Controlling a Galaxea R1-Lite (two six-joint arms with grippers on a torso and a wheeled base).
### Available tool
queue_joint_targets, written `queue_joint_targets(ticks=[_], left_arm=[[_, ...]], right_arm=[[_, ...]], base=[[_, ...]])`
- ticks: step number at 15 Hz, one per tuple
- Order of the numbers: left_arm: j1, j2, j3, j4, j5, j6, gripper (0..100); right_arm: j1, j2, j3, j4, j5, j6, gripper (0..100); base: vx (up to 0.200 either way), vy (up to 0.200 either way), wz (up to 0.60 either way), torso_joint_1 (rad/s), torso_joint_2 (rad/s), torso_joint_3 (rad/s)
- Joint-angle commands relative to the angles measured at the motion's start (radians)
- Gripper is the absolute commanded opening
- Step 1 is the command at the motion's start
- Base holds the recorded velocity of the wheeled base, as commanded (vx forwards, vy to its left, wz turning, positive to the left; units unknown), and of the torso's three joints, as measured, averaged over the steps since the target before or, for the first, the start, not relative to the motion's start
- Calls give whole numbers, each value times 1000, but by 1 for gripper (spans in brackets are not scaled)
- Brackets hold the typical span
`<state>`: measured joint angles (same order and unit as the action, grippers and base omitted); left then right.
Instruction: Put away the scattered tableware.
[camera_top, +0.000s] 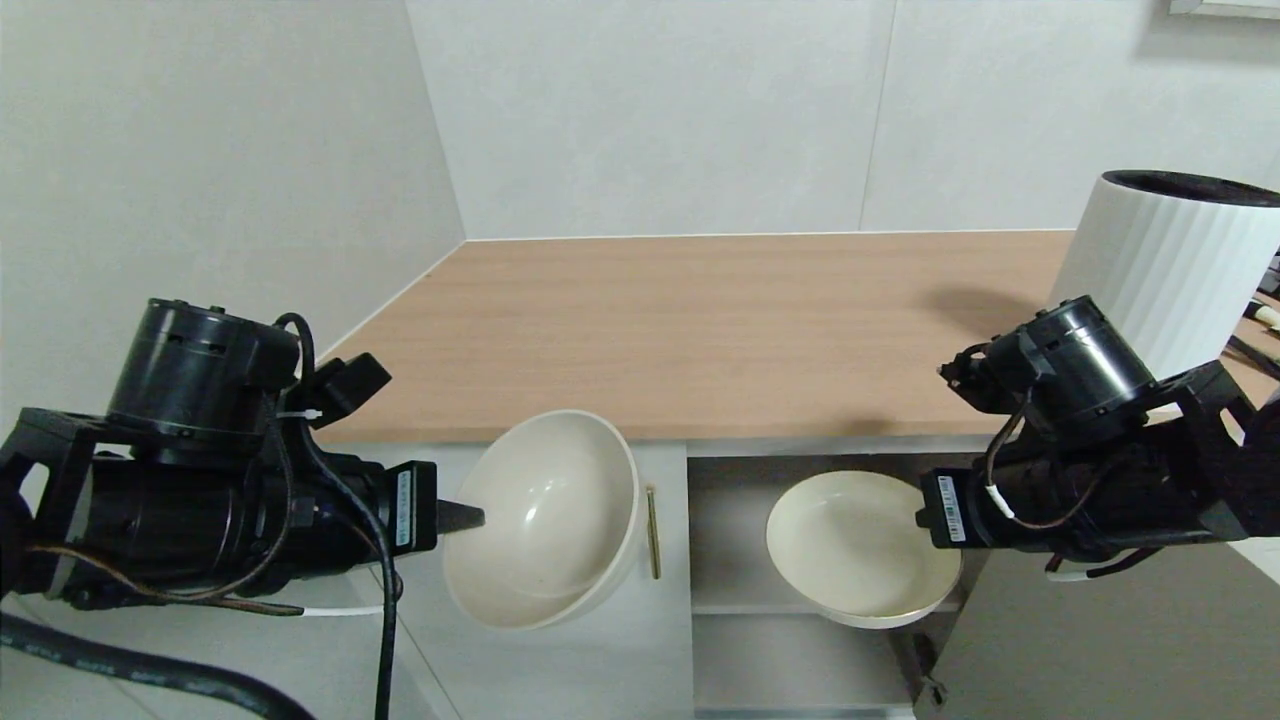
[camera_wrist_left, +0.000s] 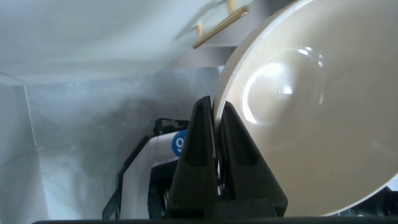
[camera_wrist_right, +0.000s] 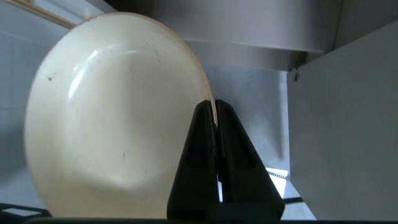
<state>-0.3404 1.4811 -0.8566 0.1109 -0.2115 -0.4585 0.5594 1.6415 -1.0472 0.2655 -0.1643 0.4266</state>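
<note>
Below the front edge of the wooden countertop (camera_top: 700, 330), we record two cream bowls, each held in the air by one arm. At seven o'clock in the head view, the left gripper (camera_top: 462, 517) has its jaws pinched on the rim of the deep bowl (camera_top: 545, 520), taking it at the bowl's nine o'clock edge. The left wrist view confirms one finger on either side of the rim wall. We find this bowl tilted, its hollow turned up toward the head camera, in front of a closed white door (camera_top: 560, 670). The door's slim gold handle (camera_top: 653, 532) lies just beside the bowl at its three o'clock. At four o'clock, the right gripper (camera_top: 925, 515) is clamped on the shallow bowl (camera_top: 860, 550) at its three o'clock rim, and the right wrist view shows that rim caught between the fingers. This bowl sits nearly level at the mouth of an open compartment (camera_top: 725, 520), above a shelf (camera_top: 740, 608); we cannot tell whether it touches the shelf. At two o'clock a ribbed white vessel (camera_top: 1165, 265) stands upright on the countertop, well apart from both bowls.
</note>
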Motion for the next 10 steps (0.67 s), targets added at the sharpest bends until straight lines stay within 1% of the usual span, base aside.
queue_joint_targets(ticks=[1, 6, 10], left_arm=[[0, 2, 1, 0, 0, 0, 0], [0, 2, 1, 0, 0, 0, 0], [0, 2, 1, 0, 0, 0, 0]], right_arm=[[1, 6, 0, 0, 0, 0, 0], [1, 15, 0, 0, 0, 0, 0], [1, 17, 0, 0, 0, 0, 0]], base=[[0, 0, 0, -178, 476, 286], [0, 0, 0, -165, 467, 291], [0, 0, 0, -134, 454, 312]])
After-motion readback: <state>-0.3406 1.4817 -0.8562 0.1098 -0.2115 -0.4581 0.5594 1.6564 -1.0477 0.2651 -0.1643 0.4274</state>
